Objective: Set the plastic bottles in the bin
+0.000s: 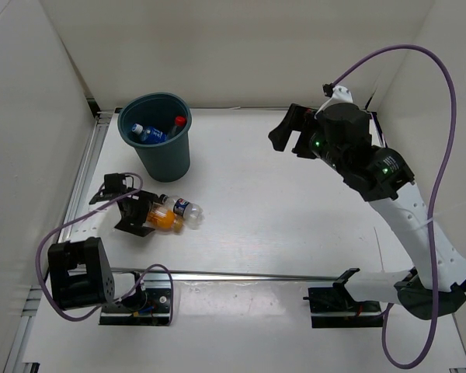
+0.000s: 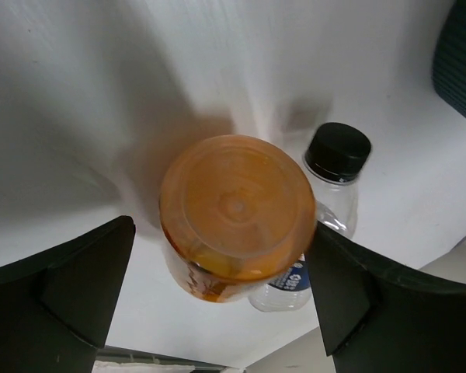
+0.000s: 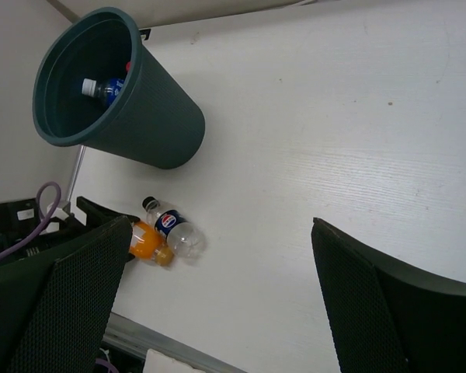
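**Overhead view, with both wrist views.** A dark teal round plastic bin [image 1: 165, 159] stands upright at the far left of the white table [image 1: 295, 233]. Inside it lie two clear plastic bottles, the blue-labelled bottle [image 1: 149, 134] and the red-capped bottle [image 1: 179, 121]. Two more lie side by side on the table, just near of the bin: the orange-filled bottle [image 1: 165, 221] and the small clear bottle with black cap and dark label [image 1: 186, 210]. The left gripper [image 1: 147, 216], jaws spread wide, straddles the orange-filled bottle, whose base faces the wrist camera. Whether the fingers touch it cannot be told. The right gripper [image 1: 287, 132], jaws likewise spread and empty, hangs above the far right of the table, well apart from every bottle.
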{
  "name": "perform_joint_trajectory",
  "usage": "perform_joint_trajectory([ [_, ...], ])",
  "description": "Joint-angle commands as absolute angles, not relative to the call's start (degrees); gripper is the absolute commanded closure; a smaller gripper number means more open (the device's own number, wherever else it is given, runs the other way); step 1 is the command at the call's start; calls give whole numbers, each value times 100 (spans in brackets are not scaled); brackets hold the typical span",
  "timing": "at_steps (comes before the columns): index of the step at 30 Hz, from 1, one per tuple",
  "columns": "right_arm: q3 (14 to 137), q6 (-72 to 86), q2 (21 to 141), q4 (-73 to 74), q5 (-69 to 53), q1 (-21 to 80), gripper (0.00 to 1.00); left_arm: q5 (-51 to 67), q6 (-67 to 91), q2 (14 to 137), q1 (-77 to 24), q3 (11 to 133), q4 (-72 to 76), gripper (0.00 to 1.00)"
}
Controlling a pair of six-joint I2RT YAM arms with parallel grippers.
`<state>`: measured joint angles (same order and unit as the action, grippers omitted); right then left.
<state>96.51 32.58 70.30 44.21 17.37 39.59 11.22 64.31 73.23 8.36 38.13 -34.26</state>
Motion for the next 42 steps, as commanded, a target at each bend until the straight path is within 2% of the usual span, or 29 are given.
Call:
perform_joint_trajectory([
  [1, 9615, 3182, 6987, 4421, 1574, 3841, 0, 1081, 6372, 7461, 765, 3779, -3375, 0],
  [6, 9615, 3234, 7162, 4421, 1284, 3665, 0, 1502, 6188, 8076, 633, 3946, -3375, 10],
  [10, 9738, 3234, 7225, 4421, 1213, 3612, 0, 1635, 5880, 8420, 633, 4262, -3532, 24],
  [11, 9738, 3234, 7277, 4421, 1213, 3612, 0, 1574, 5810, 8420, 633, 4315, -3646, 28],
  [19, 9625, 3182, 7277, 4421, 1107, 3612, 0, 669, 6029, 7850, 633, 4974, -4797, 43],
  [26, 9571, 3182, 7277, 4421, 1055, 3612, 0, 211, 6082, 6971, 703, 6502, -5791, 44],
  [33, 9457, 3182, 7330, 4359, 827, 3612, 0, 921, 6459, 6724, 1247, 8234, -5758, 43],
  [37, 9457, 3059, 7330, 4359, 826, 3612, 0, 1458, 6785, 7240, 1389, 8893, -4888, 40],
  [42, 9343, 2953, 7208, 4359, 826, 3612, 0, 1328, 6488, 8829, 1389, 10703, -4992, 37],
])
